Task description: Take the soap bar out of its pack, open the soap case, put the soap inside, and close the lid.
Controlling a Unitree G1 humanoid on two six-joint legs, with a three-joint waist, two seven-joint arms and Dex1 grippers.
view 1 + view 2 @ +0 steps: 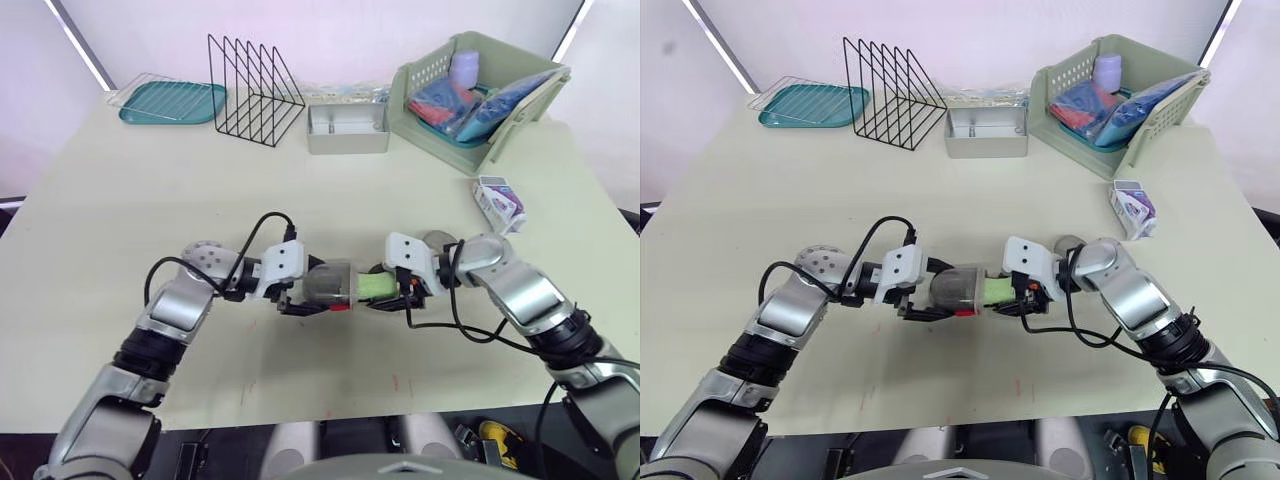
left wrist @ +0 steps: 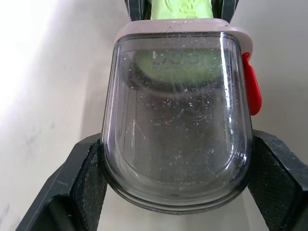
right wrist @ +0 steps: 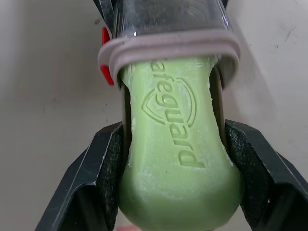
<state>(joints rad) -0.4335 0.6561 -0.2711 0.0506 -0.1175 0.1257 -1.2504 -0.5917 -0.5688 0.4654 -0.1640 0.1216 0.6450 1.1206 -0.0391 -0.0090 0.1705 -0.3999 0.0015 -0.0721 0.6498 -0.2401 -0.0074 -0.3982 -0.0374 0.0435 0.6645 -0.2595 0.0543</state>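
Note:
A clear soap case (image 1: 328, 285) with a grey rim and a red latch (image 2: 251, 90) lies on its side just above the table's front middle. My left gripper (image 1: 300, 297) is shut on the case (image 2: 178, 125) across its rounded closed end. A green soap bar (image 1: 377, 286) pokes partway into the case's open mouth. My right gripper (image 1: 396, 290) is shut on the soap bar (image 3: 180, 163), its pads (image 3: 108, 168) pressing the bar's two sides. The two grippers face each other. The empty soap pack (image 1: 498, 202) lies at the right.
Along the back stand a teal tray (image 1: 172, 101), a black wire rack (image 1: 254, 92), a grey metal box (image 1: 347, 129) and a green basket (image 1: 500, 135) holding packets and a bottle. A small round grey item (image 1: 436, 240) lies behind my right gripper.

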